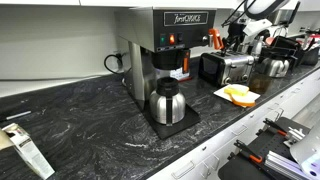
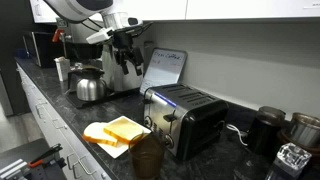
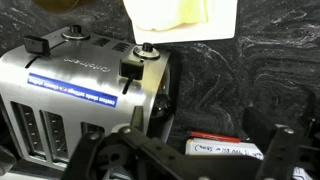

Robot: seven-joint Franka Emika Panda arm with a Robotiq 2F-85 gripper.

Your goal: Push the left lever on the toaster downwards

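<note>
- toaster (image 2: 185, 120): small box with black sides and a shiny silver face, standing on the dark marbled countertop (image 2: 228, 162). It also shows in an exterior view (image 1: 222, 67), past the coffee brewer.
- wrist view: toaster (image 3: 70, 90) fills the left half, with a blue label strip across the silver face. Two black levers stick out of it, one lever (image 3: 130, 70) near the middle of the frame and the other lever (image 3: 38, 45) at far left. A round knob sits beside each.
- bread slices (image 2: 120, 131): yellow, stacked on something white, just beside the toaster's silver end. They are also at the top edge of the wrist view (image 3: 175, 12).
- dark cup (image 2: 146, 158): near the toaster's front corner, beside the bread.
- black canister (image 2: 265, 130): on the counter at the toaster's other end, apart from it.
- gripper (image 2: 128, 66): hangs in the air near the toaster, touching nothing, in front of the coffee brewer (image 1: 165, 45).
- wrist view: gripper (image 3: 190, 162) has its fingers (image 3: 100, 160) spread wide with nothing between them.
- steel carafe (image 2: 90, 88): sits on the brewer's base.
</note>
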